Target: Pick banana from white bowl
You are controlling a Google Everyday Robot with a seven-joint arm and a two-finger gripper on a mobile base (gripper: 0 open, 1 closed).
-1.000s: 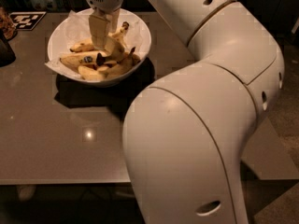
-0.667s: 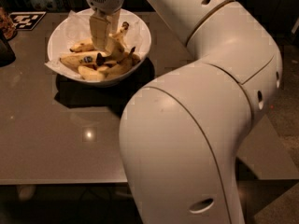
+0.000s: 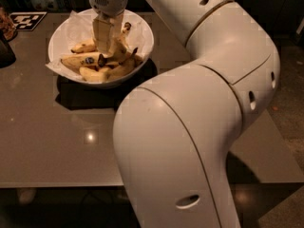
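The white bowl point(image 3: 66, 25) stands at the far left of the table, lined with crinkled white paper. Several yellow bananas point(image 3: 80, 61) with dark tips lie in it. My gripper point(image 3: 108, 44) reaches straight down toward the middle of the bowl and is just above the bananas, still coming down. One banana point(image 3: 124, 32) leans up near the gripper's right side. The gripper's lower end shows in front of the pile.
My large white arm point(image 3: 199, 108) fills the middle and right of the view and hides much of the brown table point(image 3: 52, 141). A black-and-white marker tag point(image 3: 26, 19) lies at the far left corner, with a dark object point(image 3: 5, 51) at the left edge.
The arm's big elbow link has shifted slightly to the left. The gripper is moving slowly down toward the bananas.
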